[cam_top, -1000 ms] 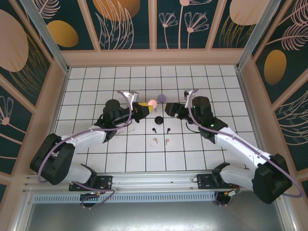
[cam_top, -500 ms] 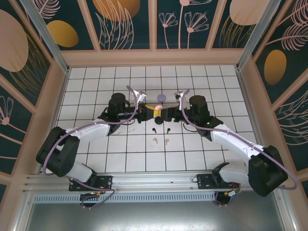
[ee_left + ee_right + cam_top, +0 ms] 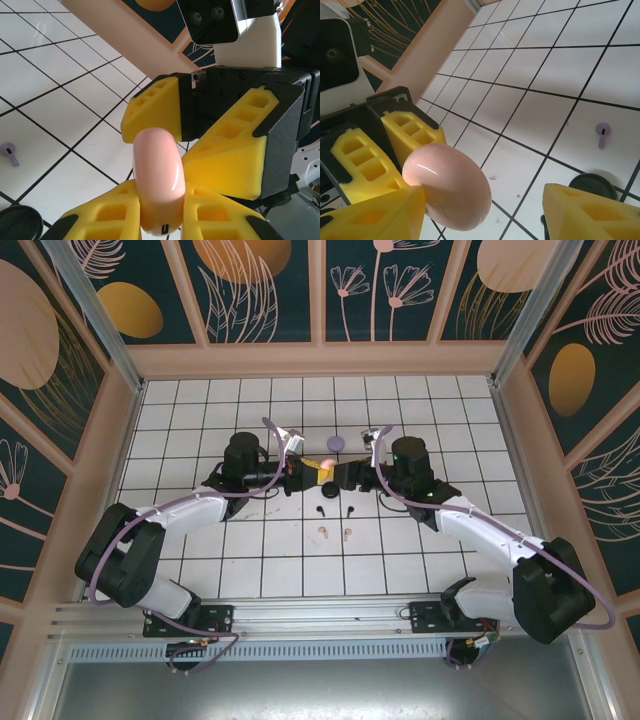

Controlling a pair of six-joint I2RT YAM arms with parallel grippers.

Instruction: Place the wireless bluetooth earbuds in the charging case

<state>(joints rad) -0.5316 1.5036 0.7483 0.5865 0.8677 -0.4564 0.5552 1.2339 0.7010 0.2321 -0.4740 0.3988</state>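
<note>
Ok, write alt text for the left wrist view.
A pink case stands clamped in the yellow-padded left gripper, and the right gripper faces it with its jaws open around the case's top. To the left, a lilac earbud and part of a black disc lie on white tiles.

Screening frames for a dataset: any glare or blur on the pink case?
Left wrist: a thin white highlight streak on the pink case, edges sharp. Right wrist: a short glare line on its upper left, in focus. Top external: even light, soft shadows, the case too small to judge.
</note>
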